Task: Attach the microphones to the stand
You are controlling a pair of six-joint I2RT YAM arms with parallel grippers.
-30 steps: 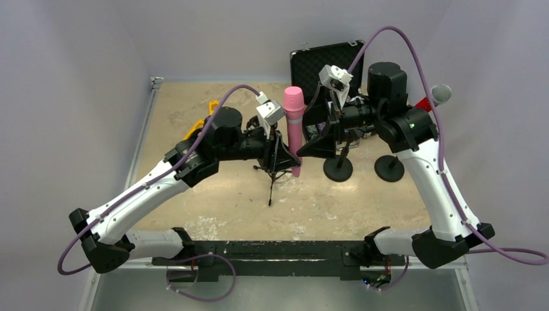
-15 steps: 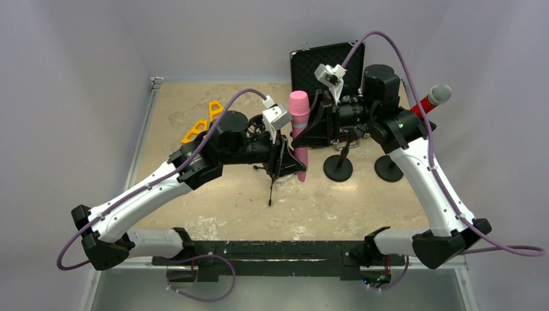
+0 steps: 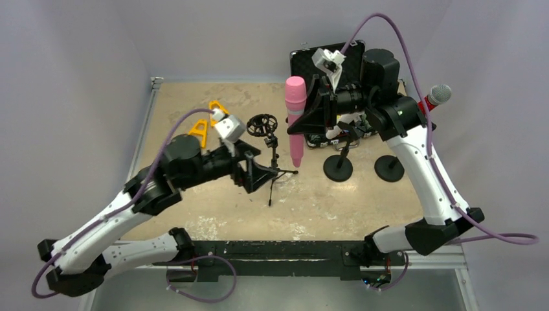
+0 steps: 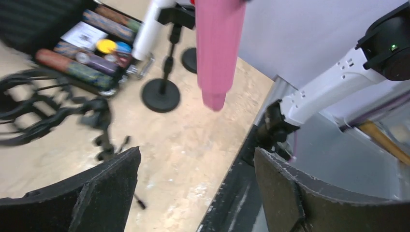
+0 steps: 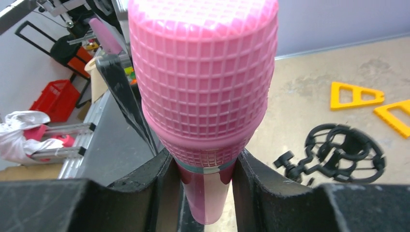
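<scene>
Above the middle of the bench (image 3: 213, 207), the right hand (image 3: 304, 116) grips the pink microphone (image 3: 295, 120) just beneath its ribbed head, its two fingers (image 5: 159, 181) pressed against either side of the neck, and holds it upright with the head on top and the tapered lower end hanging clear of the surface. Just beside it, to the left, stands a black tripod stand (image 3: 273, 162) carrying a ring-shaped mount (image 3: 262, 124) at its top; the microphone and the mount are near each other but apart. The left hand (image 3: 249, 175) hovers well above the bench beside the tripod with its fingers spread wide and nothing between them, and its wrist view looks out past the pink shaft toward the far side. There the white microphone (image 4: 150, 26) rests tilted in the clip of a round-based stand (image 3: 338, 170), with a second round base (image 3: 388, 168) just to its right. The red microphone (image 3: 434, 98) shows at the far right, tilted with its grey mesh head uppermost; what carries it is hidden behind the right arm. An open black case (image 3: 304, 61) lies at the back edge with small coloured items inside, and two yellow triangular pieces (image 3: 217, 107) lie at the back left
</scene>
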